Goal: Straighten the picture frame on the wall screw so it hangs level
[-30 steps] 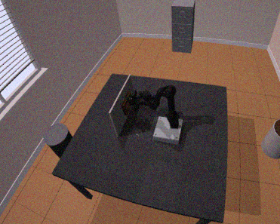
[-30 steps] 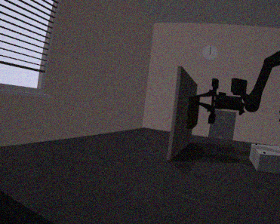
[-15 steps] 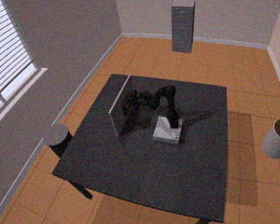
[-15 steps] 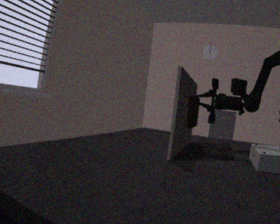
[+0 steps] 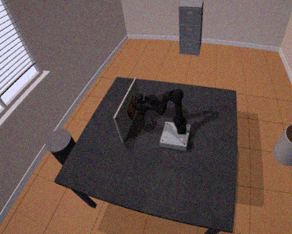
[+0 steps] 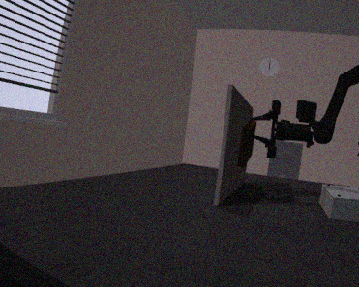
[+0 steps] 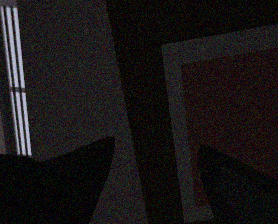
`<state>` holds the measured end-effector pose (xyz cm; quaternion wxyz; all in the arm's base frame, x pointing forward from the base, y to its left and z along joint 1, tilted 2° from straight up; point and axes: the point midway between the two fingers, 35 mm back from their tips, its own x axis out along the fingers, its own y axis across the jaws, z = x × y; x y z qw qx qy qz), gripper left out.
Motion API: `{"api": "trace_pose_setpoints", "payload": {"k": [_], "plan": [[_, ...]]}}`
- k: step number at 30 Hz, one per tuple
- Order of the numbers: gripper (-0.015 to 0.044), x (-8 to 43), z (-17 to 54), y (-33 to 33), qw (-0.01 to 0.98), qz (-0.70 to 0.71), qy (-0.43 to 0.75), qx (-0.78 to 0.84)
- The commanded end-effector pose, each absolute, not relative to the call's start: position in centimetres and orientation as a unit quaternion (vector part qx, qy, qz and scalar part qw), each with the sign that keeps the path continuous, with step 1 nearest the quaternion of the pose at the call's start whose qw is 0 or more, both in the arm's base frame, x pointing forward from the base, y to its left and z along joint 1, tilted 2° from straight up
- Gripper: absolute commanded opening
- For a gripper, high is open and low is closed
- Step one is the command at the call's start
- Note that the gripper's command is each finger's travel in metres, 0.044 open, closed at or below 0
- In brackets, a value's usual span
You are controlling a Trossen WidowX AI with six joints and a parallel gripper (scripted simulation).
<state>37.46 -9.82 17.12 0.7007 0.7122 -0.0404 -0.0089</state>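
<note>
A thin upright wall panel [image 5: 125, 98] [image 6: 230, 144] stands on the dark table [image 5: 147, 180] [image 6: 133, 221]. The picture frame [image 5: 131, 109] [image 6: 248, 144] hangs on the panel's arm side. In the wrist view it shows a grey border [image 7: 172, 125] around a dark reddish picture [image 7: 235, 110], and its top edge slants there. My gripper [image 5: 137, 103] [image 6: 258, 129] [image 7: 156, 148] is open. Its fingers stand apart on either side of the frame's edge, and no grip on it is visible. The screw and the notched strip are hidden behind the frame.
The arm's white base [image 5: 175, 137] [image 6: 345, 202] sits on the table behind the gripper. On the floor are a grey filing cabinet [image 5: 190, 30], a round bin [image 5: 287, 145] and a grey stool [image 5: 60, 141]. A window with blinds [image 5: 5, 62] is at the left.
</note>
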Motion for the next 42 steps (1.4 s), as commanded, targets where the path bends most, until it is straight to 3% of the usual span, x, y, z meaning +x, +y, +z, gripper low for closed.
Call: {"api": "trace_pose_setpoints", "payload": {"k": [1,9,14,36,42], "plan": [[0.0260,35.8,17.3,-9.9,0.721,-0.009,-0.040,0.692],[0.0260,27.8,16.5,-9.1,0.814,-0.016,-0.037,0.580],[0.0260,28.2,16.7,-9.5,0.805,-0.018,-0.037,0.592],[0.0260,19.0,20.0,-7.2,0.843,-0.019,-0.034,0.537],[0.0260,18.6,19.8,-6.9,0.843,-0.021,-0.034,0.536]]}}
